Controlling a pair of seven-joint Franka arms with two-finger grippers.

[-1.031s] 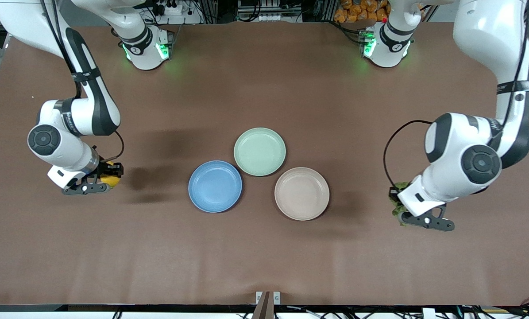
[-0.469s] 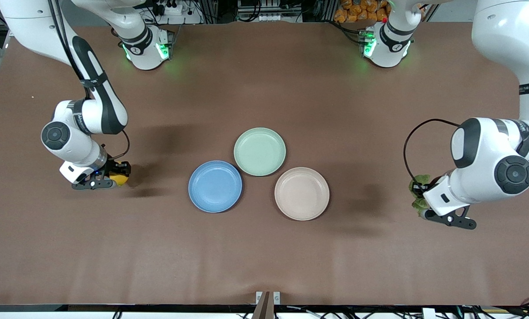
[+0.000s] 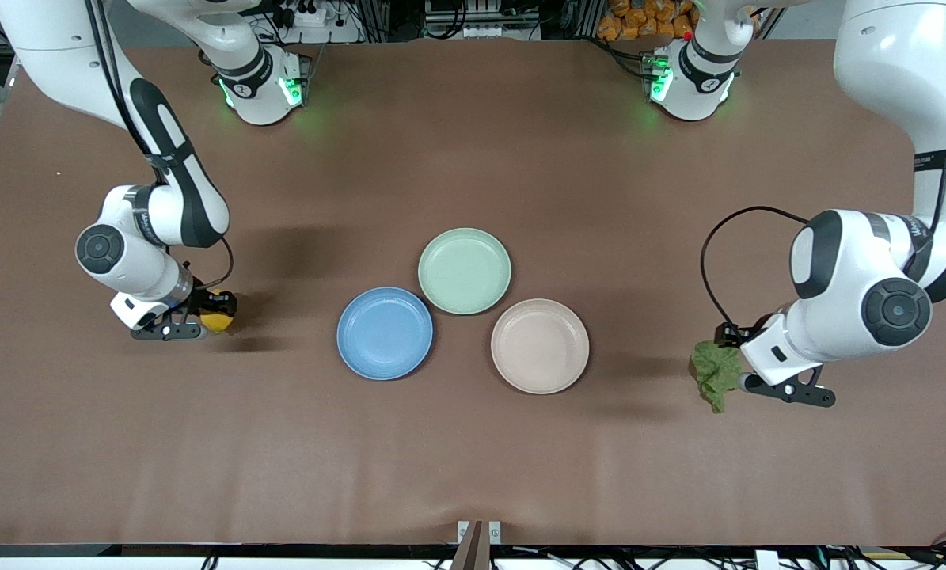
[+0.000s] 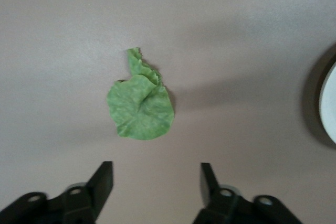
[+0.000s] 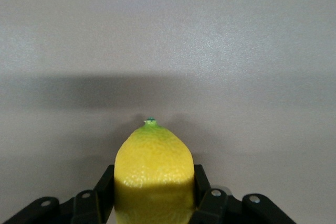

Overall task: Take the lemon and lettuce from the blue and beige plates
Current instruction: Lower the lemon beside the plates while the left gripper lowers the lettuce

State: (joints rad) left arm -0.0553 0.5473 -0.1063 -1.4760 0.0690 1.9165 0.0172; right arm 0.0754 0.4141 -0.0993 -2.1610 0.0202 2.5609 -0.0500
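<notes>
two black fingers of the left gripper [image 4: 156,182] now stand apart with nothing between them; half a second ago they were closed on the lettuce [image 3: 716,372]. the leaf now lies flat on the brown table [image 3: 473,459], just beside this gripper, toward the left arm's end of the table and well apart from the beige plate [image 3: 540,346]. i judge that the lettuce part of the task is finished. the right gripper [image 3: 203,317] is still clamped on the lemon [image 5: 153,174], whose pointed tip sticks out past the fingertips, low over the table toward the right arm's end, so i think the release there is the step that remains. all three plates hold nothing: the blue plate [image 3: 385,333], the beige plate and the pale green plate [image 3: 465,271] sit close together in the middle of the table.
</notes>
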